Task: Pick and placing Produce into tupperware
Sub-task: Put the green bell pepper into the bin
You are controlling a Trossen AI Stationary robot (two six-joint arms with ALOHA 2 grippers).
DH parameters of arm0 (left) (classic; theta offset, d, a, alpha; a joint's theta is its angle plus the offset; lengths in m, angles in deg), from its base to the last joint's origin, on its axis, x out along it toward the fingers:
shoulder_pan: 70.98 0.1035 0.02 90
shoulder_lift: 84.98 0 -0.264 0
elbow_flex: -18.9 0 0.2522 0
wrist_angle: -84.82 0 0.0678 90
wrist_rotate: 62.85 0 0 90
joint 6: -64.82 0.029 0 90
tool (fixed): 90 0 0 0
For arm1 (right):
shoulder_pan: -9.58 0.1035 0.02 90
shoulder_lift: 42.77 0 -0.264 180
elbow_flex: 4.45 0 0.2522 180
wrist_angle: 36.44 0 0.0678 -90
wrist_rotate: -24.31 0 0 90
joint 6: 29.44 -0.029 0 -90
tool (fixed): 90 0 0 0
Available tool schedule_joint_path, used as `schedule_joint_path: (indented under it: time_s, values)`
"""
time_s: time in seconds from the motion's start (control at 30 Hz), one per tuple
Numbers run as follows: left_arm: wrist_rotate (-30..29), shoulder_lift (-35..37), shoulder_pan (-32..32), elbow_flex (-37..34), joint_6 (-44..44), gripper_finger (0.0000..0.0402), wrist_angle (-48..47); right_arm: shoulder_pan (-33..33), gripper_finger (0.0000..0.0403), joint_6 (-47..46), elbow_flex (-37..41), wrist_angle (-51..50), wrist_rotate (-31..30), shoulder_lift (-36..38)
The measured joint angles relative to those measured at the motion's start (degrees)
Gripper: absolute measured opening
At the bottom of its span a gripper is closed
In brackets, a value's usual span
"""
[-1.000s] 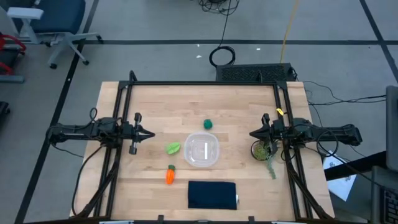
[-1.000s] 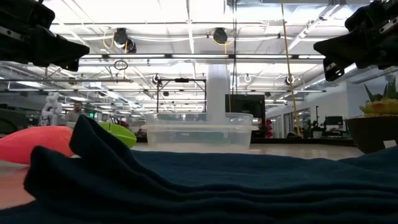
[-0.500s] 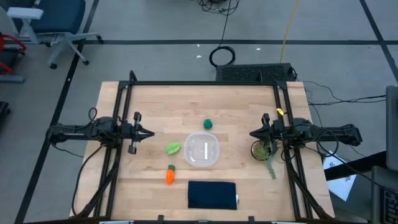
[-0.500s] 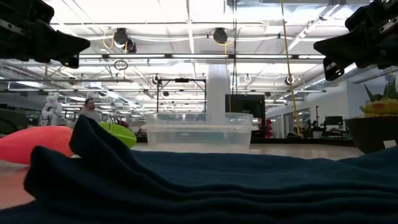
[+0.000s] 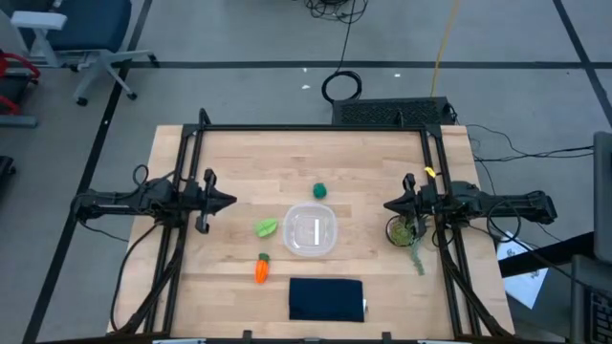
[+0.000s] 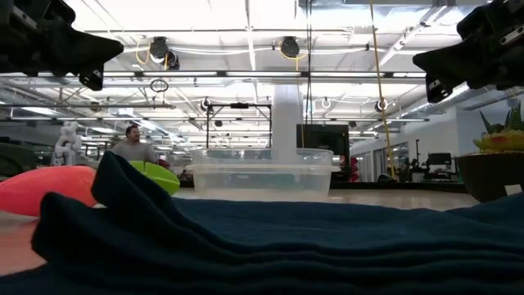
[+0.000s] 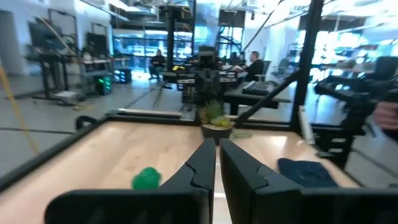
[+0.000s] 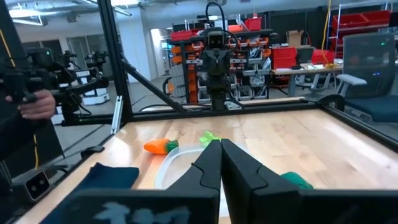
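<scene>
I read no labels or writing anywhere. My left gripper [image 5: 228, 201] hovers at the desk's [image 5: 249, 153] left side, fingers nearly together. Then come the leafy green piece [image 5: 266, 227], the carrot [image 5: 260, 269] nearer the front edge, the clear tupperware [image 5: 312, 230] at center, the dark green piece [image 5: 320, 191] behind it with open wood around. My right gripper [image 5: 391, 205] sits narrow beside the potted plant [image 5: 400, 230].

grey floor [image 5: 239, 38], blue chair [image 5: 72, 29], bright ceiling lights [image 6: 246, 16].
</scene>
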Motion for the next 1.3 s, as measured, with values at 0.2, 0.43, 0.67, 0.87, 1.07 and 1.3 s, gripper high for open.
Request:
schedule_joint_path:
  time_s: [0.2, 0.43, 0.67, 0.87, 1.07, 1.3]
  values:
    - [-2.34, 0.0, 0.0, 0.0, 2.79, 0.0026, 0.57, -0.02, 0.0, 2.09, -0.01, 0.11, -0.01, 0.0]
    - [-4.52, 0.0, 0.02, 0.02, 9.18, 0.0026, 1.69, -0.02, 0.0, 6.25, 0.0, 3.73, -0.03, -0.48]
    - [-6.59, 0.0, 0.04, 0.02, 8.25, 0.0026, 1.44, -0.11, 0.0, 7.11, -0.01, 9.77, -6.45, -5.76]
    - [-9.34, 0.0, 0.04, 0.02, 9.82, 0.0026, 1.49, -1.19, 0.0, 6.83, -4.01, 9.99, -8.53, -15.32]
    - [-11.39, 0.0, 0.04, 0.02, 11.16, 0.0026, 1.5, -5.24, 0.0, 5.69, -12.41, 5.77, -8.94, -28.45]
    - [-12.11, 0.0, 0.04, 0.02, 15.29, 0.0026, 1.57, -10.29, 0.0, 6.11, -24.3, -4.58, -2.32, -42.35]
